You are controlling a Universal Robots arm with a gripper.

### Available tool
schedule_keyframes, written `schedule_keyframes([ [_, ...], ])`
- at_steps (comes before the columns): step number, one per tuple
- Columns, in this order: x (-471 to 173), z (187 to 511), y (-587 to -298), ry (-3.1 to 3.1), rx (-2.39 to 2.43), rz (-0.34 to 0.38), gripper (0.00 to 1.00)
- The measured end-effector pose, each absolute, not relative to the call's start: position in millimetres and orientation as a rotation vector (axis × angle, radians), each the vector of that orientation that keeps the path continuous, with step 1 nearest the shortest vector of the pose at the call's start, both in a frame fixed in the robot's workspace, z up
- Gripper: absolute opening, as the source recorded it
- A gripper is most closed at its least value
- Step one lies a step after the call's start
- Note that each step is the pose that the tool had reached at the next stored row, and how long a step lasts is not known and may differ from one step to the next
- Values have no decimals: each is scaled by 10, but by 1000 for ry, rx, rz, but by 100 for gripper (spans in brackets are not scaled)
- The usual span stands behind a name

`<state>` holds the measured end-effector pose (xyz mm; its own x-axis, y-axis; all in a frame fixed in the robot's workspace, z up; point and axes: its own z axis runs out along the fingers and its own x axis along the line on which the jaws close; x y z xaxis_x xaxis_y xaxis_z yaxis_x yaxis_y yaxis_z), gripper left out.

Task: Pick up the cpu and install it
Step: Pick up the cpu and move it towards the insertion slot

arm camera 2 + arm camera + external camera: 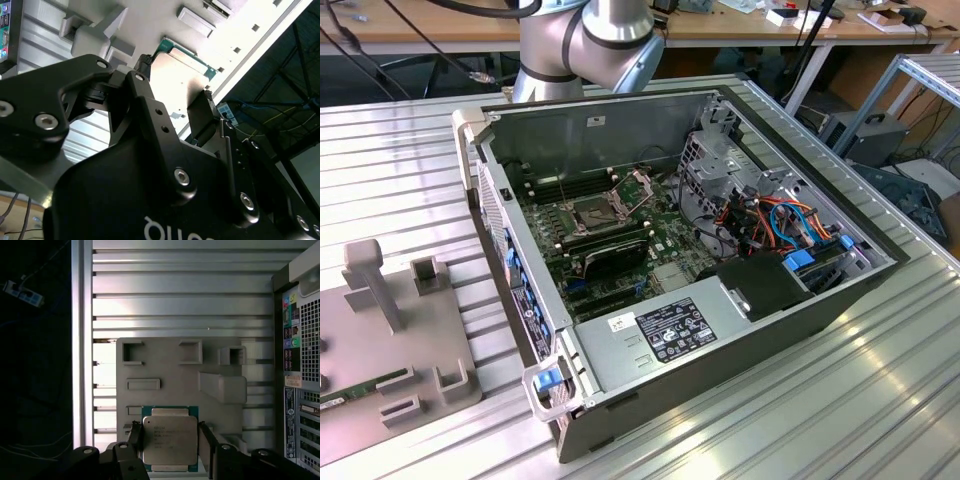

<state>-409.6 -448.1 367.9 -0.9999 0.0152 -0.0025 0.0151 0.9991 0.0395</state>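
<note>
The cpu (169, 441), a flat square chip with a dull silver top and green edges, sits between my gripper's (170, 432) two black fingers (206, 440), which close on its opposite sides. In the first wrist view it hangs well above the grey fixture plate (170, 370). The second wrist view shows the cpu (182, 62) from above, clamped in the gripper (175, 80). In the exterior view the open computer case (720, 330) shows the motherboard's square socket (592, 212) with its hinged metal frame (632, 185) raised.
The grey fixture plate (390, 360) with raised blocks lies on the ribbed aluminium table at the exterior view's left, beside the case. Another arm (590, 40) rises behind the case. Cables, drive cages and memory sticks (605, 245) crowd the case around the socket.
</note>
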Motion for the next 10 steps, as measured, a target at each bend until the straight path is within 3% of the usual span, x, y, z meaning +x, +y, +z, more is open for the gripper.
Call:
schedule_keyframes([
  [10, -3921, 3679, -4480, 3138, 24, 62, 55],
])
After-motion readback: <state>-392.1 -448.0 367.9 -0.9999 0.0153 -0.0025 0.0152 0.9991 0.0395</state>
